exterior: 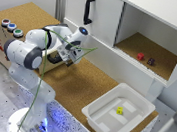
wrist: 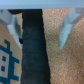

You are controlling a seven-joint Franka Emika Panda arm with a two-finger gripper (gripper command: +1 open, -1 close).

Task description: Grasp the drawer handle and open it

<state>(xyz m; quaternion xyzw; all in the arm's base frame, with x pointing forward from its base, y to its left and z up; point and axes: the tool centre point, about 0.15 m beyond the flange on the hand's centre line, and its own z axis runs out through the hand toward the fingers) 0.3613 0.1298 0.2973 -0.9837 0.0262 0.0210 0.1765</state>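
Observation:
In the wrist view a broad black bar, the drawer handle (wrist: 32, 55), runs between my two pale fingertips (wrist: 65, 31). My gripper (wrist: 39, 26) is open and straddles the bar, with a gap on the cork side. In the exterior view the gripper (exterior: 69, 58) points down over the cork-topped desk (exterior: 82, 83), left of its middle. There the arm hides part of the handle and the drawer front. I cannot tell whether a finger touches the bar.
A white cabinet stands behind the desk with a tall black door handle (exterior: 88, 10) and an open compartment holding a red block (exterior: 140, 56) and a dark object (exterior: 150, 61). A white plastic bin (exterior: 102, 115) with a yellow cube (exterior: 119, 110) sits at the exterior view's right. A box with coloured buttons (exterior: 11, 27) is at the left.

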